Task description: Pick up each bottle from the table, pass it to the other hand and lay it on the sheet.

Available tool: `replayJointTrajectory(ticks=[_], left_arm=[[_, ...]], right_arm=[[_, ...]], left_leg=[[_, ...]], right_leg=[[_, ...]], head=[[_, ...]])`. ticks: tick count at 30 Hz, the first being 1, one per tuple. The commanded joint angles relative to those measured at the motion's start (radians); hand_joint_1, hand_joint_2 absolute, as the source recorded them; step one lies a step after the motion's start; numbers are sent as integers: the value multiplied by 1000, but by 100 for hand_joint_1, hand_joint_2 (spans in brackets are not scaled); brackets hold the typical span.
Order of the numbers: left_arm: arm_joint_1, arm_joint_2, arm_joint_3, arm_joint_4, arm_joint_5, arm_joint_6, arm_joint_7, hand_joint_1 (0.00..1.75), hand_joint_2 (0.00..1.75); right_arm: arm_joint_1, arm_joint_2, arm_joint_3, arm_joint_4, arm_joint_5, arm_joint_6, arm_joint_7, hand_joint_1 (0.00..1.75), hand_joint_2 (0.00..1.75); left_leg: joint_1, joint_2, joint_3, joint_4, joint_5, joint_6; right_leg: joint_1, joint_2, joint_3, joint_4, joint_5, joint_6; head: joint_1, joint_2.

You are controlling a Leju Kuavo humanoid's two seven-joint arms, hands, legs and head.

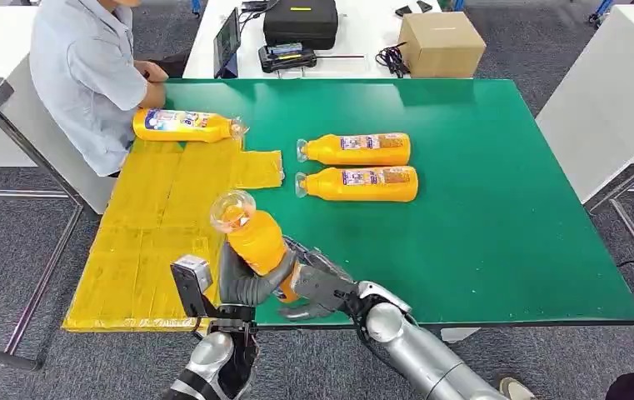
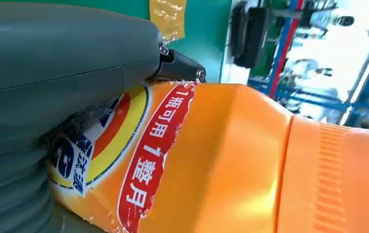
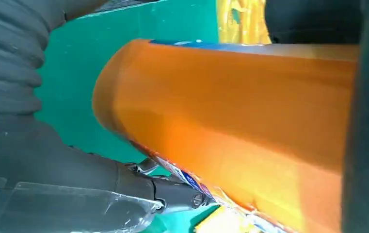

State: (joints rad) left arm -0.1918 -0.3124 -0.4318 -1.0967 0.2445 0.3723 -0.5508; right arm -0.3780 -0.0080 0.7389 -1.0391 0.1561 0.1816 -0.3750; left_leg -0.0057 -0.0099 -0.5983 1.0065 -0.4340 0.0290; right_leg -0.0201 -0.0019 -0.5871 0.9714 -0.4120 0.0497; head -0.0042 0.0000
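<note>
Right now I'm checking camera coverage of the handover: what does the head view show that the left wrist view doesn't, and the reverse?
Only the head view takes in the right hand, the yellow sheet with one bottle lying on it, two bottles lying side by side on the green table, and a seated person. Only the left wrist view makes the held bottle's label print legible. Both show the left hand around that bottle.

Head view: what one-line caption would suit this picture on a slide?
The left hand holds an orange bottle over the green table beside the yellow sheet.
</note>
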Motion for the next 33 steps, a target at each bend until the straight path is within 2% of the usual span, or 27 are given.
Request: replayJointTrajectory(ticks=[1,3,7,10,14,18,20,22,23,24,31,33], left_arm=[[-99,104,-66,137,-300,158,48,175,175],[-119,130,-43,159,-487,219,105,175,175],[-152,160,44,136,-619,223,141,175,175],[-173,154,120,132,-649,211,151,175,175],[-167,129,174,142,-652,156,135,175,175],[-145,122,169,100,-566,56,123,175,175],[-166,150,129,124,-753,206,163,175,175],[-218,198,80,216,-1044,314,291,175,175],[-252,224,71,284,-1181,307,362,175,175],[-272,230,84,333,-1226,293,383,175,175],[-281,223,108,366,-1225,305,352,175,175],[-305,239,90,419,-1328,276,427,175,175]], right_arm=[[61,-23,-77,-45,47,-24,-14,0,175],[81,-22,-110,-61,64,-33,-23,0,175],[92,-19,-127,-85,94,-31,-33,0,175],[92,-15,-120,-113,128,-39,-37,0,175],[97,-20,-128,-136,151,-50,-33,0,175],[109,-27,-147,-142,168,-56,-30,0,175],[109,-30,-148,-146,180,-58,-35,0,175],[99,-31,-143,-141,181,-48,-43,0,175],[90,-31,-140,-133,178,-40,-48,0,175],[85,-29,-140,-128,177,-37,-50,0,175],[85,-29,-140,-125,176,-37,-51,0,175],[84,-31,-136,-129,173,-29,-55,0,175]], left_leg=[[2,0,6,-1,-1,-3],[1,-2,4,-1,0,-2],[2,1,5,0,-1,-3],[3,4,4,0,-2,-3],[2,1,3,1,-1,-3],[1,1,3,0,-1,-2],[2,0,3,0,-1,-2],[1,1,3,0,-1,-2],[2,1,4,0,-2,-3],[1,1,3,0,0,-2],[1,2,2,0,0,-2],[2,2,3,0,-1,-2]], right_leg=[[2,-1,6,-1,-1,-3],[2,-2,5,-2,-1,-2],[2,0,5,0,-1,-4],[3,3,4,0,0,-3],[2,0,3,0,-1,-3],[1,0,3,0,-1,-2],[2,-1,3,0,-1,-2],[1,0,3,0,-1,-2],[2,1,4,0,-1,-3],[1,1,2,0,0,-2],[1,1,1,0,0,-2],[2,1,2,1,-1,-2]], head=[[0,0],[0,0],[0,0],[0,0],[0,0],[0,0],[0,0],[0,0],[0,0],[0,0],[0,0],[0,0]])
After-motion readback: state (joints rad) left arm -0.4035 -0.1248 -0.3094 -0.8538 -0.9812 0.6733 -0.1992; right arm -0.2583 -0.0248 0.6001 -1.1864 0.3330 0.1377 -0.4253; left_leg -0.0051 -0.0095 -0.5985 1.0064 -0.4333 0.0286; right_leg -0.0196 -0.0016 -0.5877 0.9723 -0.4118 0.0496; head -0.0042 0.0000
